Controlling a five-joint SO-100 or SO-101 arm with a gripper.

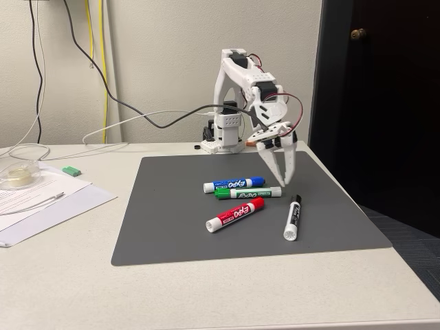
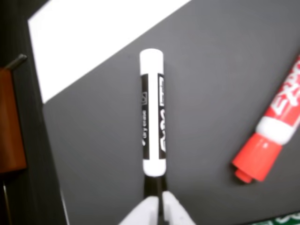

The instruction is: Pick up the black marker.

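Note:
The black marker point(image 1: 292, 218) lies flat on the dark grey mat point(image 1: 172, 227), at the right of the marker group, its black cap pointing away toward the arm. My gripper point(image 1: 285, 181) hangs just above and behind that cap, fingers drawn together and holding nothing. In the wrist view the marker point(image 2: 153, 117) runs straight up the picture, white barrel with black print. Its cap sits under my gripper point(image 2: 159, 208), whose white fingertips point(image 2: 146, 212) nearly touch.
A red marker point(image 1: 235, 214) point(image 2: 276, 126), a green marker point(image 1: 247, 193) and a blue marker point(image 1: 234, 184) lie left of the black one. Papers point(image 1: 41, 199) and a clear dish point(image 1: 17, 175) sit at the far left. The table edge runs close on the right.

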